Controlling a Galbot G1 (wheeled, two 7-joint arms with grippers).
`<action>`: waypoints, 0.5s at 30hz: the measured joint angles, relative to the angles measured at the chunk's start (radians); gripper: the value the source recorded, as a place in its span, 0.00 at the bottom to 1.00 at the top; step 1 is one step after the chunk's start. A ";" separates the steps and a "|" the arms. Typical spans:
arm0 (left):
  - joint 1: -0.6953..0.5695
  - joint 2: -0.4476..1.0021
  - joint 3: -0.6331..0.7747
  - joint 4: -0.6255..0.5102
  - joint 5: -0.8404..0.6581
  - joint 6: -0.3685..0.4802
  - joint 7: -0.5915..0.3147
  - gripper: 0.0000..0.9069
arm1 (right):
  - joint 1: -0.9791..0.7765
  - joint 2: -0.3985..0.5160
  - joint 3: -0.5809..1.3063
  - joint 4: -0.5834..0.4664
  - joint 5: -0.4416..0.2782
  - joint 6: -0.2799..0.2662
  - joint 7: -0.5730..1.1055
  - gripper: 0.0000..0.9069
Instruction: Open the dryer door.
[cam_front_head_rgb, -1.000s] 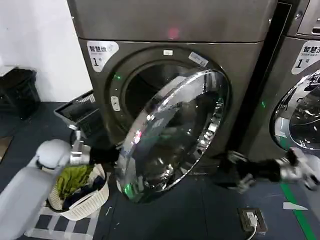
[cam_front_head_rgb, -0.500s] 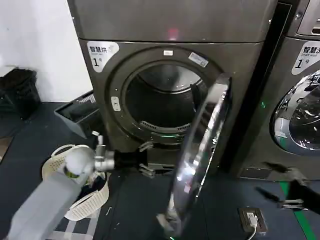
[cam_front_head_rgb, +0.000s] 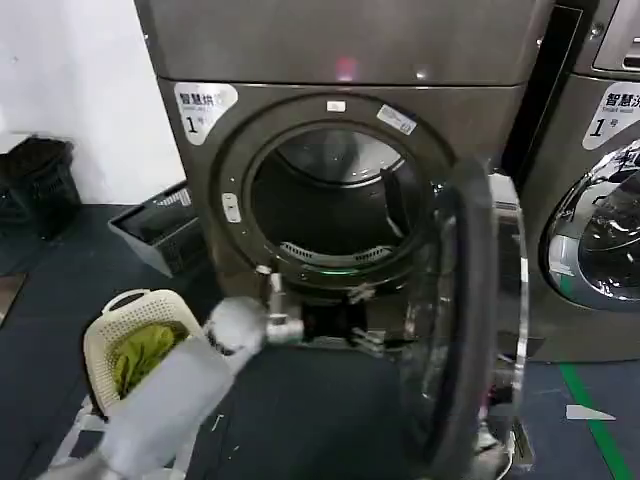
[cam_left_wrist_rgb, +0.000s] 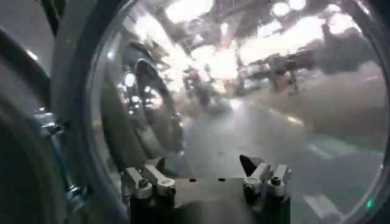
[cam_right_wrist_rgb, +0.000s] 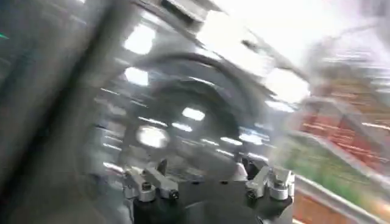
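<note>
From the head camera, the dryer is showing its drum, with the dryer door standing wide open on its right. The left gripper is reaching low between them, spread apart, holding nothing. Up close, the left wrist camera is facing the door's domed glass.

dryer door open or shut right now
Open. The dryer door stands swung out on its right side, edge-on to the head camera, and the dryer's round drum opening is fully exposed.
</note>
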 joint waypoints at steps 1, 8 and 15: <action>-0.007 -0.021 0.017 0.008 0.005 -0.001 -0.014 1.00 | 0.007 0.025 0.021 -0.004 -0.019 -0.009 0.061 1.00; -0.045 -0.131 0.110 0.061 0.027 -0.025 -0.132 1.00 | 0.044 0.112 0.145 -0.058 -0.206 -0.151 0.449 1.00; -0.067 -0.248 0.193 0.123 0.050 -0.063 -0.307 1.00 | 0.091 0.153 0.268 -0.130 -0.290 -0.299 0.654 1.00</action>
